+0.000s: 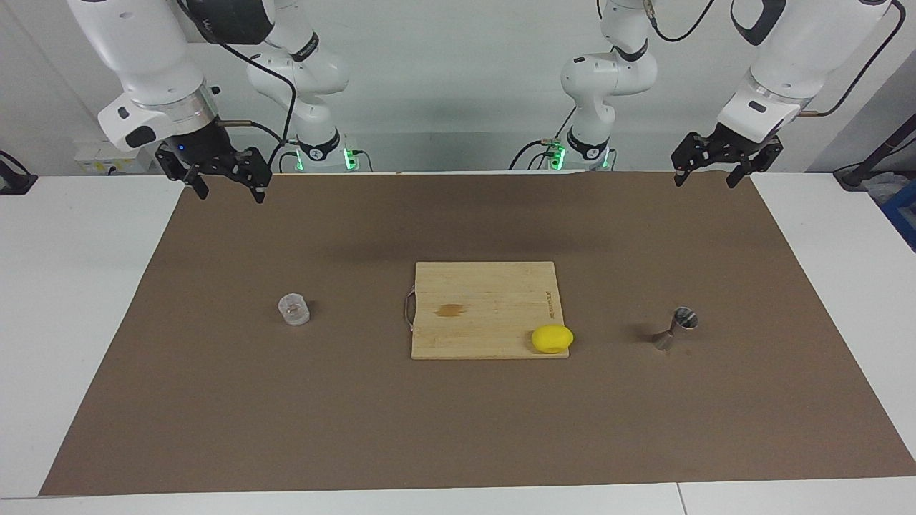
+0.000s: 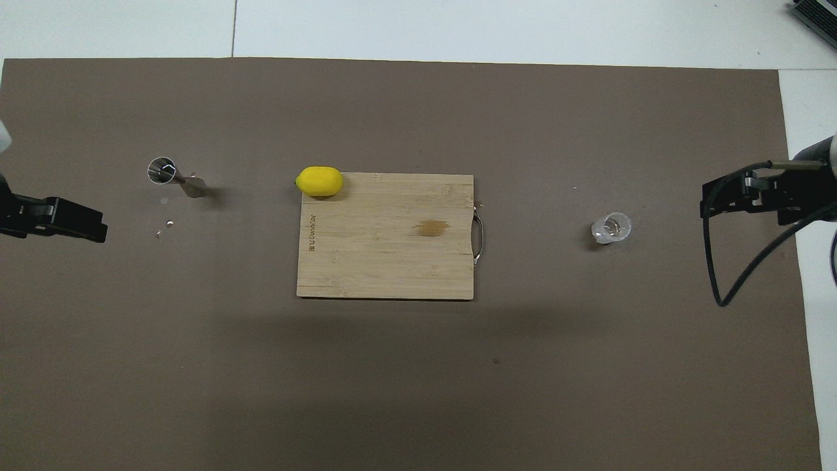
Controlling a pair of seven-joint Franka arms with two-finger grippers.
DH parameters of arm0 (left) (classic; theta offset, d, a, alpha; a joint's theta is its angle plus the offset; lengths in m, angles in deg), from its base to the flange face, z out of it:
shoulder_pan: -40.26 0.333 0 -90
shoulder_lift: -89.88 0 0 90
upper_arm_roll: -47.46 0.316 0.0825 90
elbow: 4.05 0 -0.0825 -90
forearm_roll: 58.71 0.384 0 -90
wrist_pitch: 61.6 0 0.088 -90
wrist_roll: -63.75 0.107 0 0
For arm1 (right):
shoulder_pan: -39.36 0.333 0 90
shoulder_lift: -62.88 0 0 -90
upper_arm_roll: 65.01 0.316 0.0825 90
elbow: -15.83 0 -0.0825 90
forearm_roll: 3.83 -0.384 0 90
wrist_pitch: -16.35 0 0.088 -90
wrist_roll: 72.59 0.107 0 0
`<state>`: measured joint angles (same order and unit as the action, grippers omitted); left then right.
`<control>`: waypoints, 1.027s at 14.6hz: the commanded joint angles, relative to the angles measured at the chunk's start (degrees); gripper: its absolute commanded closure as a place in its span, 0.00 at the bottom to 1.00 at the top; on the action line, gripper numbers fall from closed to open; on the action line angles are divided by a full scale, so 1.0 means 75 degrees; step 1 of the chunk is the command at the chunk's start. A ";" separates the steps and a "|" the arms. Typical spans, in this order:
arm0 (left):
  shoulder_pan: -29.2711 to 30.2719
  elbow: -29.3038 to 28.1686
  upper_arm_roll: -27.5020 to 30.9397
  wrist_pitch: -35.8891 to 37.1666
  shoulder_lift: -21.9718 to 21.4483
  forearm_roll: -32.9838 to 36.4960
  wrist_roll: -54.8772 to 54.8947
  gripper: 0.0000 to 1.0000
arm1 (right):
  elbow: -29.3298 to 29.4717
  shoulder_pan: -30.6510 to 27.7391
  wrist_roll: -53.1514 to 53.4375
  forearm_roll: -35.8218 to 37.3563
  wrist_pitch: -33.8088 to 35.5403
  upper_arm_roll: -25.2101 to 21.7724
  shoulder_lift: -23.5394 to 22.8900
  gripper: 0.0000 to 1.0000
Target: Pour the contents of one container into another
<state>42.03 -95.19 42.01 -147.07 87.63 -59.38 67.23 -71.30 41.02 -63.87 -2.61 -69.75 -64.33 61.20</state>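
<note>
A: Where's the clear cup (image 1: 294, 310)?
B: Upright on the brown mat (image 1: 215, 400), at nine o'clock from the cutting board (image 1: 486, 300) in the facing view, toward the right arm's end. Whatever it contains is hard to make out.

A: And the jigger (image 1: 675, 328)?
B: Upright at three o'clock from the board, toward the left arm's end. A lemon (image 1: 552, 338) sits on the board's corner nearest it.

A: The grippers?
B: The right gripper (image 1: 229, 187) hangs over the mat's corner at eleven o'clock, jaws wide, holding nothing. The left gripper (image 1: 706, 175) hangs at one o'clock, also wide and empty. The overhead view cuts both off at its edges.
</note>
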 commanded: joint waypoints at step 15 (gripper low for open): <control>0.0068 0.0046 0.0105 0.0073 0.0123 -0.0120 0.0134 0.00 | -0.0125 0.0013 -0.0072 -0.0045 0.0067 0.0073 0.0106 0.00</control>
<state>42.15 -95.21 42.39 -148.73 87.80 -59.51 68.16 -71.34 41.30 -63.87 -2.61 -69.55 -63.98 61.22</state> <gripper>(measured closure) 0.000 0.000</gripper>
